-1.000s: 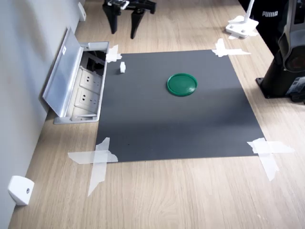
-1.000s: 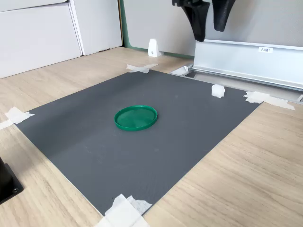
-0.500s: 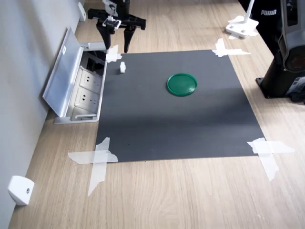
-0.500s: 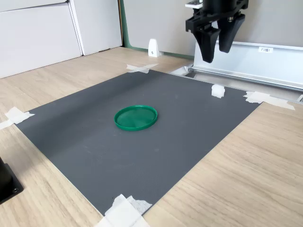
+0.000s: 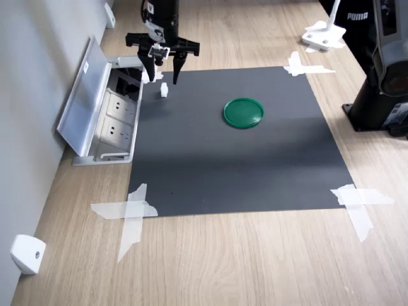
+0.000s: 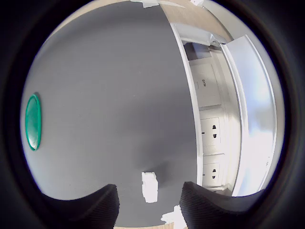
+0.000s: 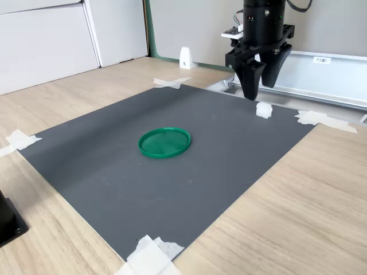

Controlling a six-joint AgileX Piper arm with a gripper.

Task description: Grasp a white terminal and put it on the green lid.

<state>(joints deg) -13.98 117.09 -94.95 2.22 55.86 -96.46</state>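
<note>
1. The green lid [image 5: 243, 113] lies flat near the middle of the dark mat [image 5: 236, 166], with nothing on it.
2. Beyond the mat's edge, on the first exterior view's left, the floor socket box [image 5: 115, 121] stands with its metal cover tilted open; outlets show inside.
3. The white terminal [image 5: 164, 90] rests on the mat close to the corner by that box, well apart from the lid.
4. My gripper [image 5: 165, 78] hangs just above the terminal with its jaws spread, touching nothing; in the wrist view the terminal [image 6: 149, 186] lies between my two fingertips [image 6: 99, 205].
</note>
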